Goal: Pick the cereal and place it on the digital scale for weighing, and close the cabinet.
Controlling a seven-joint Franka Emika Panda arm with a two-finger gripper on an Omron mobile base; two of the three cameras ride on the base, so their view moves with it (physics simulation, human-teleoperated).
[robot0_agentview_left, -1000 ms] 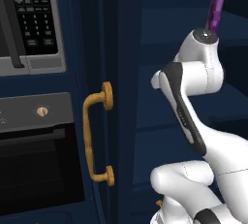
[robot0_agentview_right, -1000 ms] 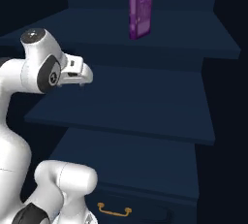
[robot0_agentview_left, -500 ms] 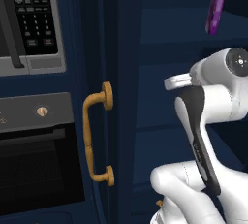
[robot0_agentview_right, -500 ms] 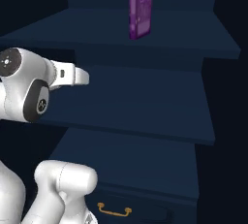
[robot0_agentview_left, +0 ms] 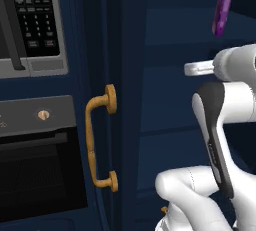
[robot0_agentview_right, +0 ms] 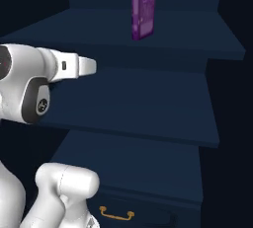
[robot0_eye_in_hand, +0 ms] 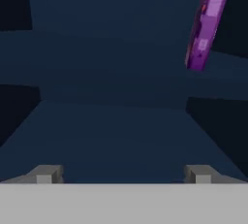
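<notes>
Cereal: purple box point(robot0_agentview_right: 143, 15) standing upright on an upper shelf of the cabinet, front face turned toward the right base camera; seen edge-on at 1 o'clock in the left base view point(robot0_agentview_left: 221, 13); in the hand view it is a tilted purple strip point(robot0_eye_in_hand: 207, 22) at 1 o'clock, well apart from the fingertips.

Cabinet: navy-blue pantry point(robot0_agentview_right: 148, 98), standing open, dark shelves exposed one above another; its tall edge point(robot0_agentview_left: 125, 100) runs down the middle of the left base view.

Shelf under the cereal: dark blue board point(robot0_agentview_right: 197, 44), bare around the box.

Lower shelves: two more dark boards point(robot0_agentview_right: 163, 123) below, nothing on the parts that show.

Drawer: at the foot of the cabinet, with a small brass handle point(robot0_agentview_right: 116, 214) at 6 o'clock in the right base view.

Hand: two pale fingertips point(robot0_eye_in_hand: 47, 174) low in the hand view, set far apart with nothing between them (jaws spread wide, holding nothing); it points into the cabinet below the level of the cereal.

Arm: white with dark joints point(robot0_agentview_left: 220, 140), rising at 4 o'clock in the left base view; its forearm point(robot0_agentview_right: 64, 66) reaches in from 9 o'clock in the right base view.

Brass bar handle: vertical point(robot0_agentview_left: 99, 140), just left of the cabinet edge.

Oven: black front point(robot0_agentview_left: 40, 170), at 8 o'clock in the left base view.

Microwave: keypad panel point(robot0_agentview_left: 37, 15) above the oven, at 10 o'clock.
</notes>
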